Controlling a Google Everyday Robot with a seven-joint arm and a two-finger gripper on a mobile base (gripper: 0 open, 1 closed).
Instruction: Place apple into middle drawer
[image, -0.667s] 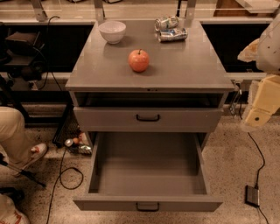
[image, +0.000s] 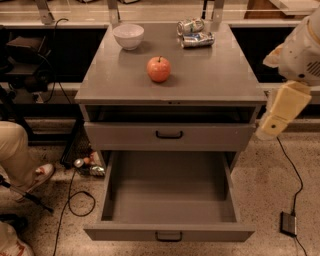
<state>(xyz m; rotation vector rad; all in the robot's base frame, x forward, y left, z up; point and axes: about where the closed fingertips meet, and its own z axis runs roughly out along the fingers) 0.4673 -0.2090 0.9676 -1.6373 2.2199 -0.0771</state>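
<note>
The red-orange apple (image: 159, 69) stands upright on the grey cabinet top (image: 215, 80), near its middle. Below, the middle drawer (image: 170, 232) is pulled far out and its inside shows nothing in it; its black handle faces me at the bottom. The upper drawer (image: 169, 134) right under the tabletop is pulled out a little. My white and cream gripper shows at the right edge, beside the cabinet's right side and apart from the apple. The gripper is open.
A white bowl (image: 128, 35) sits at the back left of the top and two crushed cans (image: 195, 33) at the back right. A person's leg and shoe (image: 22, 165) are at the left. Cables, cans and a small black box (image: 289, 223) lie on the floor.
</note>
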